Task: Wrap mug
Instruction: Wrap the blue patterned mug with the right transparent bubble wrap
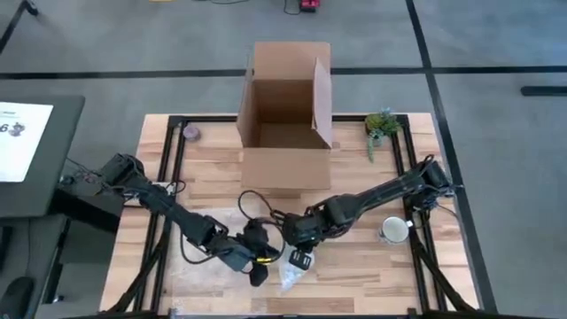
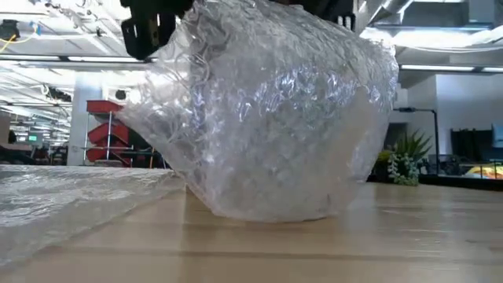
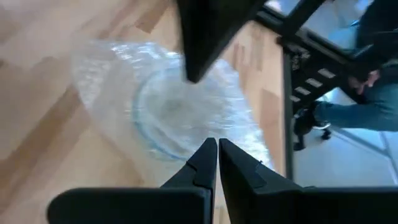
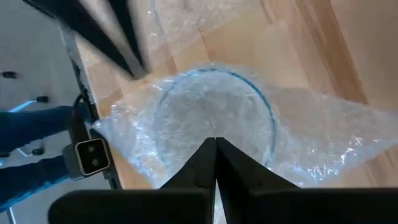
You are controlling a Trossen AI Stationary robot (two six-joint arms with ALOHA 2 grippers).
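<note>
Wrap (image 2: 275, 118) covers a round thing near the table's front edge; a bare mug (image 1: 394, 230) sits well apart. Both grippers, left (image 3: 217, 146) and right (image 4: 216, 144), are clenched above the bundle; we judge slow, even tucking best.
</note>
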